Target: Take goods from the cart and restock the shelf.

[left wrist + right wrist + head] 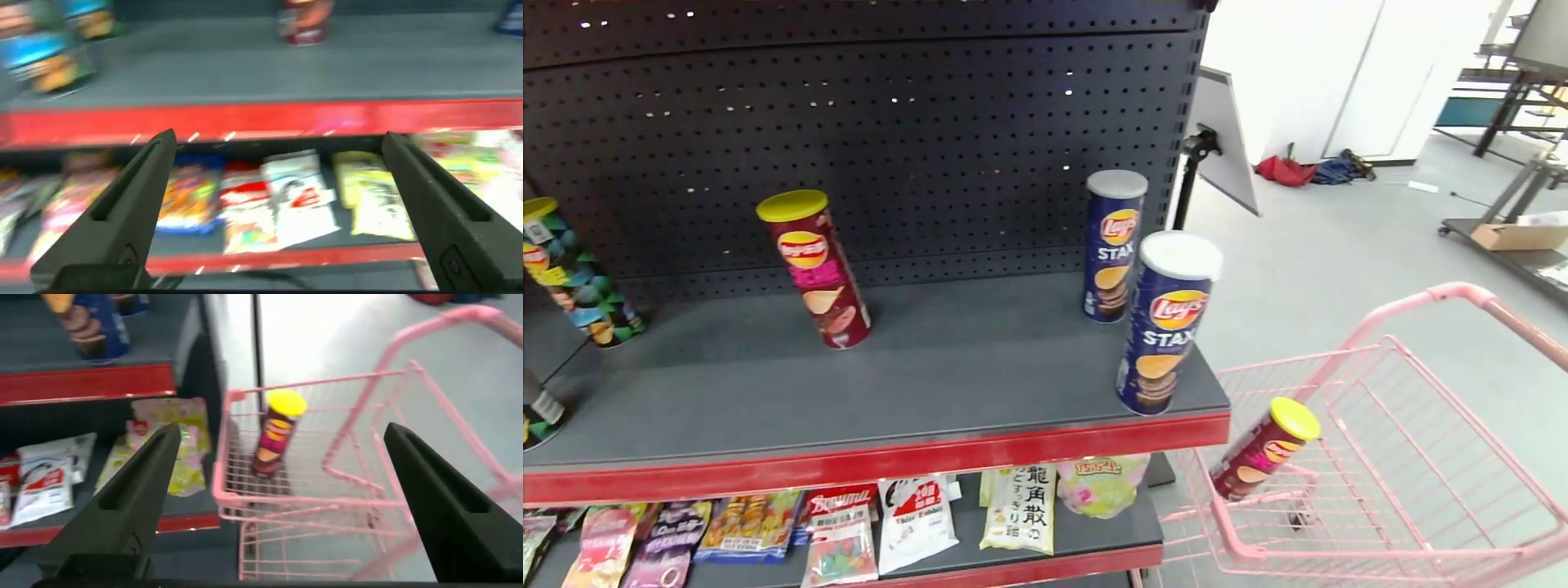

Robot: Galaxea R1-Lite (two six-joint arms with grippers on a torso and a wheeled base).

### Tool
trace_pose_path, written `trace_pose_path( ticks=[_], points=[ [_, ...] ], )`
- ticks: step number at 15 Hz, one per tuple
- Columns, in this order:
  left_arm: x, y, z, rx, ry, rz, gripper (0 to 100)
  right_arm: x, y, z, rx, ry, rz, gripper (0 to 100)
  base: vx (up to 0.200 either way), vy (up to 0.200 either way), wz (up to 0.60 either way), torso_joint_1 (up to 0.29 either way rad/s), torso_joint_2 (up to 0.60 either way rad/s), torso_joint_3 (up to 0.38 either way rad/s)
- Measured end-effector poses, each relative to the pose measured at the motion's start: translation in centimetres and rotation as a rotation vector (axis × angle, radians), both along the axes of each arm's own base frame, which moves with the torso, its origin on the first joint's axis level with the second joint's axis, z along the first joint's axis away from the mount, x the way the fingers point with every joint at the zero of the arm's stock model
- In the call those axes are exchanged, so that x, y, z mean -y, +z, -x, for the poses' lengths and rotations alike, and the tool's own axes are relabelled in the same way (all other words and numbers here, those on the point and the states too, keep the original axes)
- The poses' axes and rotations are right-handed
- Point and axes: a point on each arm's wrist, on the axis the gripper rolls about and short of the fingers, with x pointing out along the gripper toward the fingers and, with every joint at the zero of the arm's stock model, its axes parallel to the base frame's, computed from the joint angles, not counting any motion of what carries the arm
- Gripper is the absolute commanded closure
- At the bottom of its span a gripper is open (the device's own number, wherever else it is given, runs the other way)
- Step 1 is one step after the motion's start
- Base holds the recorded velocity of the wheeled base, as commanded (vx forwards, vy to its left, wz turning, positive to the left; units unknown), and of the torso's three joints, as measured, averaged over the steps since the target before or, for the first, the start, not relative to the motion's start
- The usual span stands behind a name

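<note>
Fingers (131, 506) of the right gripper (282, 433) stand spread, maroon chip can (276, 437) leaning in the pink cart (351, 378) beyond them; left gripper (278, 139) fingers spread before the shelf (261, 118).
</note>
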Motion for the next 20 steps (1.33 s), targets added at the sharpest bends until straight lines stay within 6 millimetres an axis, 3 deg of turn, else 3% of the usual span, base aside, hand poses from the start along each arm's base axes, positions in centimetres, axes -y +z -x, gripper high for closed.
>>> trace_pose_path(
  ticks=[2, 11, 20],
  points=[
    [0.0, 0.0, 0.0, 0.0, 0.0, 0.0, 0, 0.0, 0.0, 0.0, 0.0, -0.001, -0.001, 0, 0.0, 0.0, -0.6, -0.002, 0.0, 0.002],
    [0.0, -0.01, 0.0, 0.0, 0.0, 0.0, 0, 0.0, 0.0, 0.0, 0.0, -0.002, -0.001, 0, 0.0, 0.0, 0.0, 0.0, 0.0, 0.0],
    [0.0, -0.01, 0.0, 0.0, 0.0, 0.0, 0, 0.0, 0.0, 0.0, 0.0, -0.003, -0.001, 0, 0.0, 0.0, 0.0, -0.133, 0.33, 0.19]
  ],
)
